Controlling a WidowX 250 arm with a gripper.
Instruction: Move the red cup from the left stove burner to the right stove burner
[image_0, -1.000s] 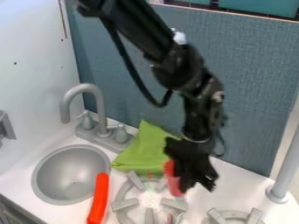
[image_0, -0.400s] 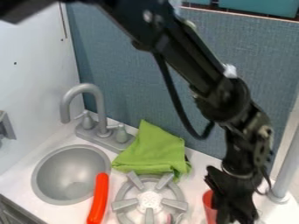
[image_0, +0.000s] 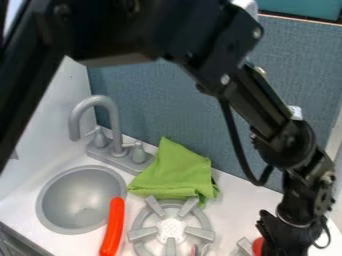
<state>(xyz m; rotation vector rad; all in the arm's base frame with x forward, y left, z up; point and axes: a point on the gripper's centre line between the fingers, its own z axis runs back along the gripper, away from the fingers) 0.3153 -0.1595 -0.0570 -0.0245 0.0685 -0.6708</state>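
Being clamped in the black gripper (image_0: 284, 241), the red object (image_0: 258, 246) is at the lower right of the view, above the right part of the counter (image_0: 237, 200). Its colour is plain and quite bright, its surface looks smooth, and the part which shows has a rounded outline; the full shape I cannot tell. Just left of it are the grey prongs of a burner (image_0: 245, 245). More to the left stands a round grey stove burner (image_0: 141, 233) with a white centre and thick prongs. Behind this one, toward the back edge of the counter, lies a crumpled green cloth (image_0: 175, 172). Near the left front edge, an orange-red sausage-shaped toy (image_0: 113, 227) lies over the right rim of the round grey sink (image_0: 73, 200), and the curved faucet (image_0: 115, 122) stands behind the sink.
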